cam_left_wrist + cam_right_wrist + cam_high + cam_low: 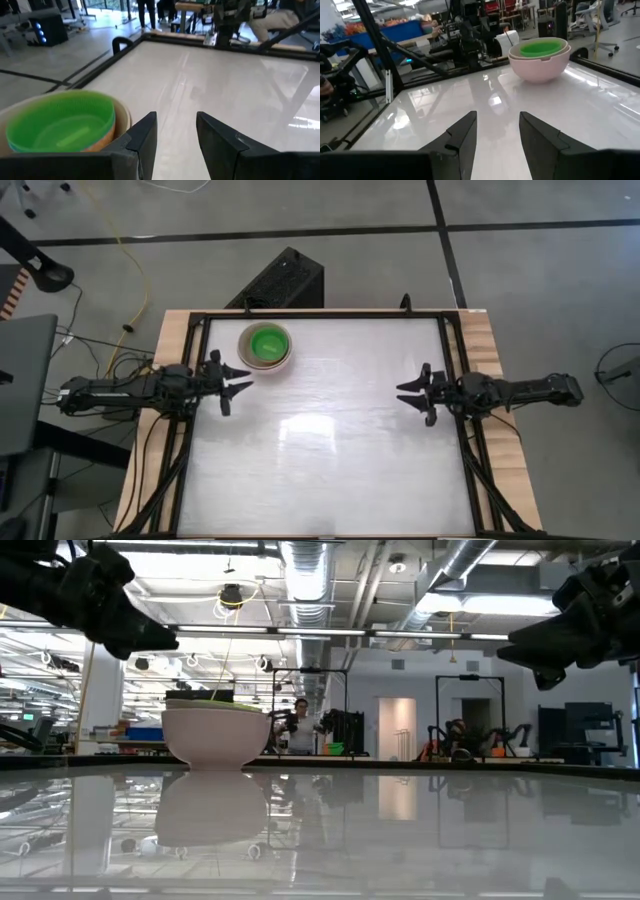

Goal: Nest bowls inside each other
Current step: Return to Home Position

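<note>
The bowls stand nested in one stack at the table's far left, its base on the tabletop: the green bowl sits innermost, and the pink outer bowl carries the rest. My left gripper hovers open just near-left of the stack, above the table, touching nothing. My right gripper hovers open at the table's right side, pointing toward the table's left, with nothing between its fingers. The stack also shows in the low view.
A black frame rail runs round the white tabletop. A black box stands on the floor beyond the far edge. People and desks show in the room behind the table.
</note>
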You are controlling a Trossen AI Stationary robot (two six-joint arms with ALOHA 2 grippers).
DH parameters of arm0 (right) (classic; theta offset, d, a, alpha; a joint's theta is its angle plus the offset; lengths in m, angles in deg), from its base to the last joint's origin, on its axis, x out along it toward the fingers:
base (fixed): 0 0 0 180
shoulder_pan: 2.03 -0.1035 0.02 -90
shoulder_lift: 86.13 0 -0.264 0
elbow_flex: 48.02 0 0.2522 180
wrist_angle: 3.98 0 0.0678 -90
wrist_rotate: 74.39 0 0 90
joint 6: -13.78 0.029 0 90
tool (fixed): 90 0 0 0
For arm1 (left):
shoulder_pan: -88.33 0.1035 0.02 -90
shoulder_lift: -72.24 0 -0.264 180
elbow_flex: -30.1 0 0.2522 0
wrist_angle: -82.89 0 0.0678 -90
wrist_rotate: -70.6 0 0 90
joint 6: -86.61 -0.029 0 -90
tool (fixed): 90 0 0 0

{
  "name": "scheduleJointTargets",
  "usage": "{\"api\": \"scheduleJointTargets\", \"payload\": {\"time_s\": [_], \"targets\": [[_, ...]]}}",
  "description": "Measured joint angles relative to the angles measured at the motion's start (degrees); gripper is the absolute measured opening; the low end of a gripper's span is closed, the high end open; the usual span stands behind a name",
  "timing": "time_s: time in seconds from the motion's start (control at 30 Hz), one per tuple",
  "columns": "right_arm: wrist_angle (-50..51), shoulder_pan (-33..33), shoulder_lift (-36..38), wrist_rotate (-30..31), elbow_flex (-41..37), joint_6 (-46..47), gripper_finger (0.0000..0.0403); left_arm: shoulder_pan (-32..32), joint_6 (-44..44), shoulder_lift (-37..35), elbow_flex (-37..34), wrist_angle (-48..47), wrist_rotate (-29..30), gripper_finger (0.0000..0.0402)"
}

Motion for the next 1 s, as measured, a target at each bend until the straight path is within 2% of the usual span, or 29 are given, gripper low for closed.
{"api": "scheduleJointTargets", "payload": {"time_s": [0.23,0.4,0.57,0.7,0.8,1.0], "targets": [[0.2,0.0,0.0,0.0,0.0,0.0,0.0166,0.0,1.4,0.0,-0.6,-1.8,-0.6,0.0128],[0.3,0.0,0.0,0.0,0.0,0.0,0.0166,-0.5,-7.6,-0.1,-0.6,3.6,-8.7,0.0128],[0.3,0.0,0.0,0.0,0.0,0.1,0.0166,-0.4,-5.8,-0.1,-0.6,8.9,-7.8,0.0128],[0.4,0.0,0.0,0.0,-0.1,0.1,0.0166,-0.4,-5.3,-1.4,-0.6,7.0,-7.5,0.0128],[0.4,0.0,0.0,0.0,-0.1,0.2,0.0166,-0.4,-4.0,-3.5,-0.6,5.9,-4.1,0.0128],[0.4,0.0,0.0,0.0,-0.1,0.2,0.0166,-0.4,9.0,-7.3,-0.6,7.1,10.8,0.0128]]}}
